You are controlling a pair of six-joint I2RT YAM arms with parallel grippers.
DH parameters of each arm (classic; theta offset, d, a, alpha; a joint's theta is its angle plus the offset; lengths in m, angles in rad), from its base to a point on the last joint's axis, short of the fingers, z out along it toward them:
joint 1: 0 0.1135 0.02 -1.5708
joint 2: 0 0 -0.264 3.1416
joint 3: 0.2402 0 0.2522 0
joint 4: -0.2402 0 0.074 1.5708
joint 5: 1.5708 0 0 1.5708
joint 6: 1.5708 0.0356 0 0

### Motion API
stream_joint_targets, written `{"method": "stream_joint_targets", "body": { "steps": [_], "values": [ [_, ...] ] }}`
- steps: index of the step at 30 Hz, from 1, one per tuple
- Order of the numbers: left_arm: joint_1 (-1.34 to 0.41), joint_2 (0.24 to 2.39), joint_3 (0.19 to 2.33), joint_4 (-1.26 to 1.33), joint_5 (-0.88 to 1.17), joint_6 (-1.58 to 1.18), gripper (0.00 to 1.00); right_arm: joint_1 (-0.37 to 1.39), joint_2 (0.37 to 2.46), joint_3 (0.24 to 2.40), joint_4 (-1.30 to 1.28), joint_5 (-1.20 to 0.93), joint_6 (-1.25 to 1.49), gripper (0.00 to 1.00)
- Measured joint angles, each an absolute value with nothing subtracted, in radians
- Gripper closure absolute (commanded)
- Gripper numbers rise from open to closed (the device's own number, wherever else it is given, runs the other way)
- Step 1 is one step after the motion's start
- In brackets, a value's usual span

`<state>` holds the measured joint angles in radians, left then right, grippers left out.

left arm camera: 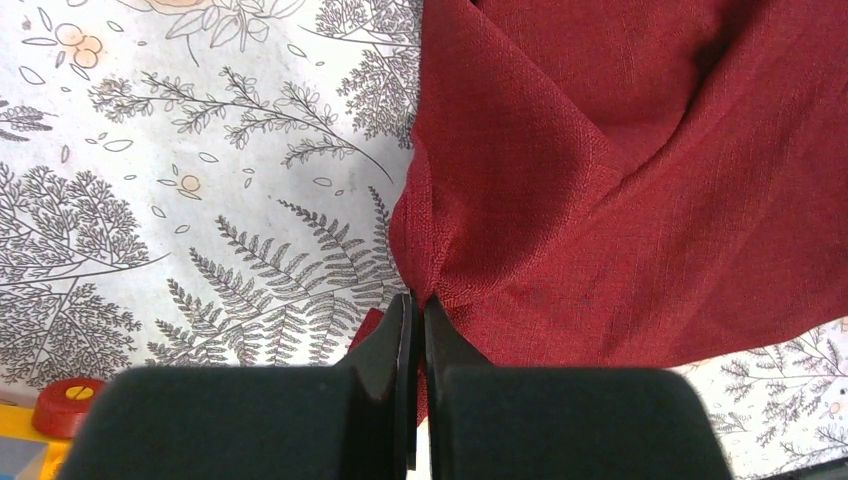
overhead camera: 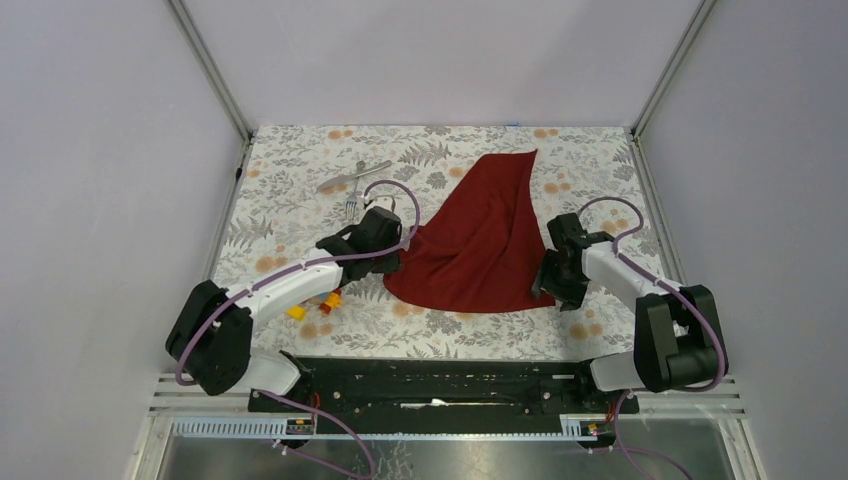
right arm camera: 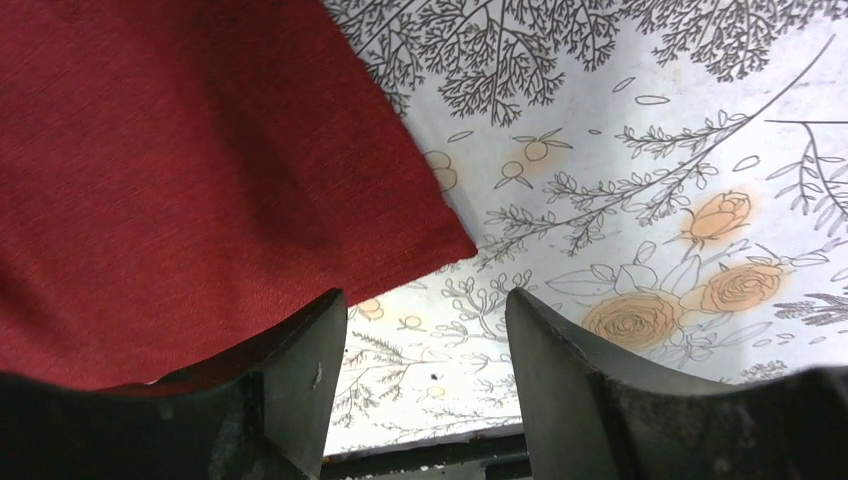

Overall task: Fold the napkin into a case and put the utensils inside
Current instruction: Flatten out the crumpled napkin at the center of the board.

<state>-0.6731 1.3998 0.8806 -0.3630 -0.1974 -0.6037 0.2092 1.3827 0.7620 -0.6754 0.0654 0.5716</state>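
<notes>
The flowered worktop carries the dark red napkin, which lies rumpled in its middle. The left pincer is clamped on the napkin's left edge. The right pincer stands open and empty at its near right corner. The utensils lie far left, apart from it.

The napkin is plain dark red, with a fine woven grain seen close up. The tablecloth is white, printed with grey ferns, leafy sprigs and pale orange roses. The utensils, far left, are shiny silver. The blocks, near left, are yellow, red and orange. The left gripper and right gripper are black. The arms are white with black joints and purple cables. The walls are pale lilac-grey.
</notes>
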Motion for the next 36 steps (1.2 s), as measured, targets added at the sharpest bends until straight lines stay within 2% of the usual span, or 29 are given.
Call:
{"method": "stream_joint_targets", "body": {
  "steps": [14, 16, 18, 19, 24, 25, 26, 30, 36],
  "values": [
    [-0.673, 1.353, 0.806, -0.339, -0.161, -0.604, 1.0, 0.208, 1.477, 0.758, -0.587, 0.123, 0.601, 0.31],
    [-0.673, 1.348, 0.805, -0.335, -0.161, -0.604, 1.0, 0.208, 1.477, 0.758, -0.582, 0.123, 0.598, 0.33],
    [-0.673, 1.343, 0.801, -0.332, -0.161, -0.604, 1.0, 0.208, 1.477, 0.756, -0.578, 0.127, 0.596, 0.42],
    [-0.672, 1.341, 0.797, -0.329, -0.161, -0.604, 0.95, 0.208, 1.477, 0.755, -0.577, 0.133, 0.596, 0.49],
    [-0.666, 1.319, 0.767, -0.326, -0.165, -0.621, 0.43, 0.206, 1.454, 0.733, -0.536, 0.148, 0.589, 0.91],
    [-0.666, 1.305, 0.755, -0.325, -0.167, -0.633, 0.36, 0.205, 1.444, 0.723, -0.517, 0.145, 0.588, 0.97],
    [-0.665, 1.293, 0.744, -0.325, -0.169, -0.637, 0.32, 0.204, 1.431, 0.711, -0.492, 0.141, 0.59, 1.0],
    [-0.661, 1.274, 0.722, -0.33, -0.17, -0.646, 0.22, 0.204, 1.369, 0.657, -0.429, 0.13, 0.591, 1.0],
    [-0.66, 1.32, 0.717, -0.33, -0.165, -0.656, 0.22, 0.204, 1.208, 0.633, -0.451, 0.112, 0.592, 1.0]
  ]
}}
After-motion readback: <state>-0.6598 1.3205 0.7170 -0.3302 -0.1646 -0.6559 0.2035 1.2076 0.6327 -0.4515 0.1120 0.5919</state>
